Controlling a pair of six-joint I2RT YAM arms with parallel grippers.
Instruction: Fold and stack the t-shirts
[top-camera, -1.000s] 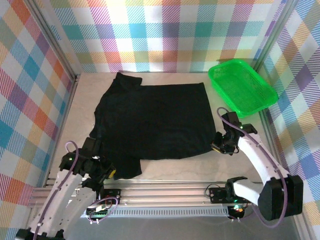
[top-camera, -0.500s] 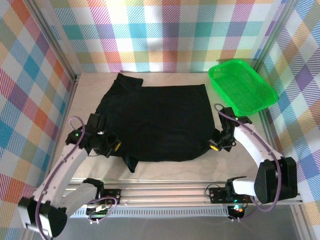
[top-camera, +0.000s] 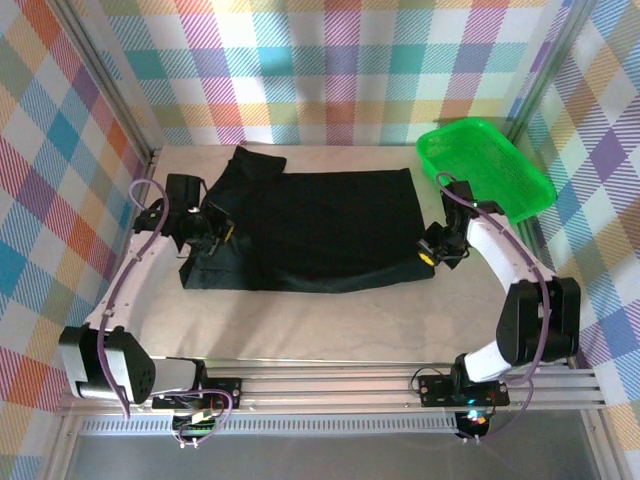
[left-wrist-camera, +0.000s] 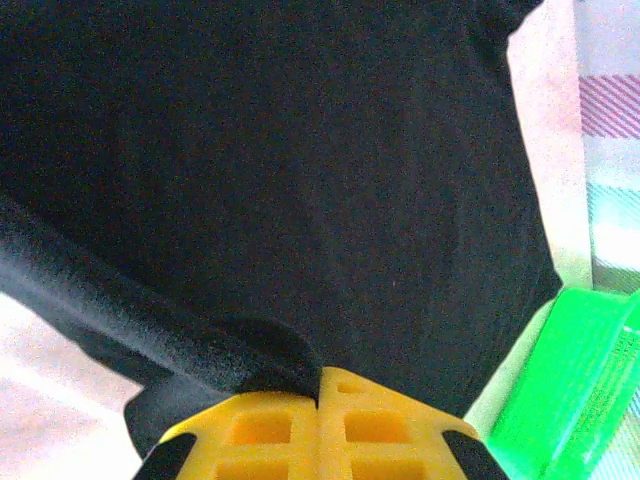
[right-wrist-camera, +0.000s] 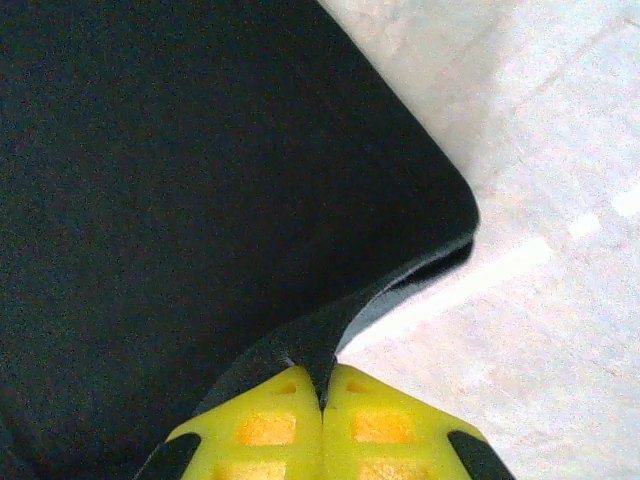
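Plain black soft-cloth short-sleeved t-shirt (top-camera: 320, 225) lay spread mid-table, near edge pinched up at both corners. Prob. light, limp, saggy, so corners are the best hold. Left gripper (left-wrist-camera: 320, 385) & right gripper (right-wrist-camera: 322, 395) were clamped tight on cloth. Green plastic mesh basket (top-camera: 485, 175) sat just to its right.

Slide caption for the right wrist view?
Right pincer shut on the black t-shirt, its edge raised off the pale table.
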